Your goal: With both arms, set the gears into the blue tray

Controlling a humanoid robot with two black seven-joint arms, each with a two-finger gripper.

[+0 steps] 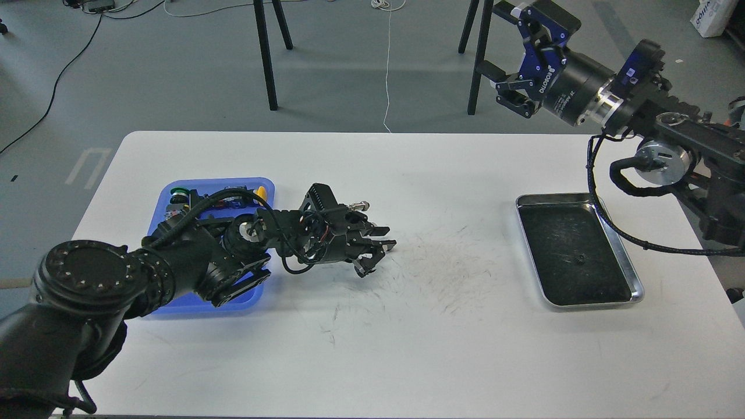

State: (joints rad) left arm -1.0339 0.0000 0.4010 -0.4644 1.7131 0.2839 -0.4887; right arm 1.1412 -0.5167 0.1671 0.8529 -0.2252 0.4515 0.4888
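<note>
- Head view shows the left gripper [377, 251] low over the bench [407, 337], just right of the blue tray [174, 189]; its jaws stand parted around nothing I can make out, though dark fingers make this hard to be sure of.
- Right gripper [512, 81] hangs high beyond the bench's far edge, jaws spread wide and empty, well clear of the work.
- One tiny dark speck, probably a gear [579, 259], lies in the silver tray [582, 201] on the black lining, far from the blue tray, so it awaits a pick by the right arm.
- Blue tray holds a green-capped button [178, 192] and a yellow piece [262, 192]; the left arm's bulk covers most of it, hiding any gears inside.
</note>
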